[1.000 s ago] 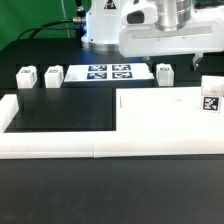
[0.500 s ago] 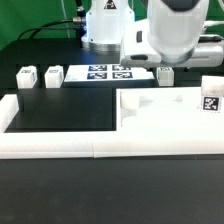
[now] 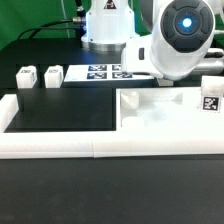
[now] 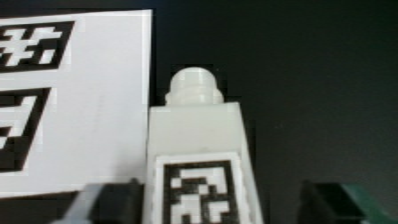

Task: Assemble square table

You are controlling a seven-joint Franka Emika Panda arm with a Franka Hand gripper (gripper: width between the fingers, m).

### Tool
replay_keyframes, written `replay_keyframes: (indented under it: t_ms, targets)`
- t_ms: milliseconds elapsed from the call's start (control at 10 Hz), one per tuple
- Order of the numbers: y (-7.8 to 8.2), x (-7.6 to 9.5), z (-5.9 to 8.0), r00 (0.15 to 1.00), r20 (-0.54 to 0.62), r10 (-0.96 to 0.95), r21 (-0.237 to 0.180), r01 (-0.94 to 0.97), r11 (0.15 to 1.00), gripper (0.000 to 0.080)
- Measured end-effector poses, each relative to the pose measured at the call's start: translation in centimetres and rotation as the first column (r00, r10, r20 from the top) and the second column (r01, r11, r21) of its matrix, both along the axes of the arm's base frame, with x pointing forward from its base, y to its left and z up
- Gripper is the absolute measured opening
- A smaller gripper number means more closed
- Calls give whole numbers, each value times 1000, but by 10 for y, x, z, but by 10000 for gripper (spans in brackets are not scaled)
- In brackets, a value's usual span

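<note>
Slab [image 3: 165,112] of the square table lay flat on the black worktop [image 3: 100,195], on the exterior view's right, with its near edge along the white rail [image 3: 55,148]. A tagged white block [image 3: 210,99] stood at the slab's far right end. I could not tell whether it was a leg or part of the slab. One leg [image 3: 25,77] and a second leg [image 3: 53,75] stood side by side on the exterior view's left, well apart from the slab and just left of the marker board [image 3: 105,72].

Your arm [image 3: 180,45] hung low over the right end of the marker board and hid the claw in that view. In the wrist view your claw [image 4: 214,205] straddled a third leg [image 4: 196,130], which sat just beside the marker board's edge, its rounded tip pointing away from the claw. The fingers [image 4: 111,205] showed only as dark, blurred shapes, one on each side of the leg's tagged end. One sat close to the leg, and the other stood off it with a clear gap of worktop between. Your claw was partly open around that leg and gripped nothing.
</note>
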State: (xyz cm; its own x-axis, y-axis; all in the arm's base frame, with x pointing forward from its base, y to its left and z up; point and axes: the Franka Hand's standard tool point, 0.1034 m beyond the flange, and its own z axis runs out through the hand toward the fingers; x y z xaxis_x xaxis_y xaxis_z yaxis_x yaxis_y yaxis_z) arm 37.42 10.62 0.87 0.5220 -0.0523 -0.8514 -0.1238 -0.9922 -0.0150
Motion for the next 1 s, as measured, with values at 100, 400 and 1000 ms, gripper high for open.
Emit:
replay_keyframes:
  t_ms: [100, 400, 1000]
  targets:
    - [0, 0, 0, 1000, 0, 0, 0, 0, 1000, 287]
    - [-1, 0, 0, 1000, -1, -1, 0, 1, 1000, 287]
    - [-18, 21, 43, 999, 27, -22, 37, 21, 999, 289]
